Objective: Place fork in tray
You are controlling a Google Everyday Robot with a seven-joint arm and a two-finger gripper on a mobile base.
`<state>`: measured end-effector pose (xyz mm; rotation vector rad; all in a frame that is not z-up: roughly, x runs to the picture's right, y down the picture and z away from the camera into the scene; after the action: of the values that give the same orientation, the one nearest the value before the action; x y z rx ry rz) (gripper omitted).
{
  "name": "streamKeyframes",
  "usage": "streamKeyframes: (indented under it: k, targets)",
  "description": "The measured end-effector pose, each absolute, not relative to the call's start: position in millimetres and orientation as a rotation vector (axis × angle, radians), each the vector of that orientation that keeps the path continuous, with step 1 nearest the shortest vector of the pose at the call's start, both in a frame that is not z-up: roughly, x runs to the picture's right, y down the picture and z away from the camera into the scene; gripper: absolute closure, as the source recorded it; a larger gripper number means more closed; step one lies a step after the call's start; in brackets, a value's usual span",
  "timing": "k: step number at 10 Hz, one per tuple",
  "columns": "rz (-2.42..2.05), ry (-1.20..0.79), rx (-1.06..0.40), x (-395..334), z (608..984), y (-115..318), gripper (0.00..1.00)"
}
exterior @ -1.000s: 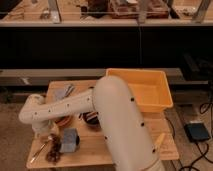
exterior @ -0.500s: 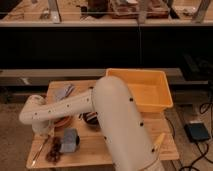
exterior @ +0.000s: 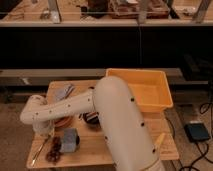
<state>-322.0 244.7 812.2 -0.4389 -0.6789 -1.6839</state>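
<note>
At the front-left corner of the bench (exterior: pixel 95 148) lies the fork (exterior: pixel 38 153), a thin pale sliver flat on the wood. Its long axis runs on a diagonal: the near end points toward the front-left edge and the far end slants up and to the right. That far end reaches toward the hand (exterior: pixel 49 139), which hangs low at the tip of the white arm, just beside and slightly right of the fork. The hand is partly open, but whether it is already touching the fork I cannot tell, because it merges with some dark shapes below it. A grey-blue block (exterior: pixel 70 140) sits just right of the hand, so any approach is better made from above than from the side. The tray (exterior: pixel 154 106) is the big yellow-orange bin at the back-right of the bench, well apart from the fork, with the bulk of the arm lying between them. Judging from this, the fork is not yet lifted. The coming move depends on closing across the diagonal shaft, then carrying it rightward and away toward the tray.
</note>
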Motion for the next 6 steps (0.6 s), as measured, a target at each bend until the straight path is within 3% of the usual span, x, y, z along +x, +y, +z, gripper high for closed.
streamKeyframes:
  k: [3, 6]
  targets:
    - [-1.694, -0.692, -0.446, -318.2, 810.3, 243.6, 0.37]
    - [-1.702, -0.690, -0.448, -316.3, 810.0, 241.0, 0.35]
